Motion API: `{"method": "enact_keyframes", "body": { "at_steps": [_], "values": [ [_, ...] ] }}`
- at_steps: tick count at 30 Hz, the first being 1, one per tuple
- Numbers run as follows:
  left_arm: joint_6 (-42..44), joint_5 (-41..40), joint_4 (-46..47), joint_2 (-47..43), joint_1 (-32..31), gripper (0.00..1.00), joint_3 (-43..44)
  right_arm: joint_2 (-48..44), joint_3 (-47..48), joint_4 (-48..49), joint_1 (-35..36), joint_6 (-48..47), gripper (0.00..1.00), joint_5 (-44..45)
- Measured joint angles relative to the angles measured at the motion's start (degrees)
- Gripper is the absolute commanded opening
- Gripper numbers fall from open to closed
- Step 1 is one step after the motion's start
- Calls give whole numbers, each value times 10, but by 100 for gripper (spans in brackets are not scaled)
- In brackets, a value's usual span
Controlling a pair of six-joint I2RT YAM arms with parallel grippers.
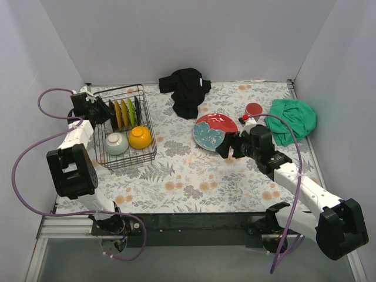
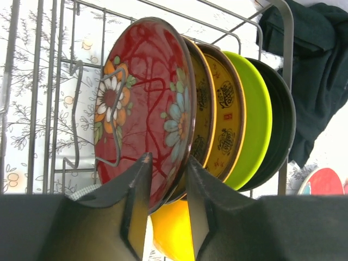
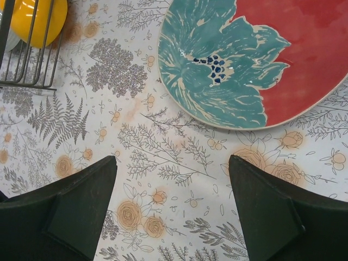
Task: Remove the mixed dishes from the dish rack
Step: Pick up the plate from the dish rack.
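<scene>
Left jaws (image 2: 166, 179): closed to a narrow gap astride the rim of the red floral plate (image 2: 147, 103), one finger on each face. Contact appears made, though only at the edge, so the hold is judged shallow. The plate stands upright in the dish rack (image 1: 132, 163), at 10 o'clock on the table (image 1: 194, 176), as the outermost of the row. A wire divider loop (image 2: 109, 125) crosses its flowered face towards 9 o'clock. Two amber patterned plates lie close behind it at 3 o'clock, followed by a lime green plate (image 2: 255, 125) and a black plate (image 2: 283, 125). A yellow bowl (image 2: 171, 234) sits at 6 o'clock beyond the jaws, with a white bowl (image 1: 116, 143) beside it in the rack.

Recommendation: confirm a firm pinch before lifting. Draw the plate out along its own plane, upright, until the rim clears the divider and the rack wall. Do not twist it towards the amber neighbour, which could be dragged along or tipped. Expect the plate to swing under a rim-only hold, so move slowly and keep off the yellow bowl.

Right jaws (image 3: 173, 201): wide open and empty above bare table. An unloaded red-and-teal plate (image 3: 255, 60) lies flat at 1 o'clock from them, and a red cup (image 1: 254, 110) stands further off at 2 o'clock on the table. Set-down space appears available near centre.
</scene>
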Motion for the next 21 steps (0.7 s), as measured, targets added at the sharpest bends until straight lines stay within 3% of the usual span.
{"method": "enact_keyframes", "body": {
  "at_steps": [6,14,21],
  "values": [
    [14,10,7,1,0,10,2,4,-3,0,0,0,91,-2],
    [36,13,8,-10,1,0,2,4,-3,0,0,0,91,-5],
    [47,20,5,-51,1,0,0,8,-3,0,0,0,91,-5]
  ]
}}
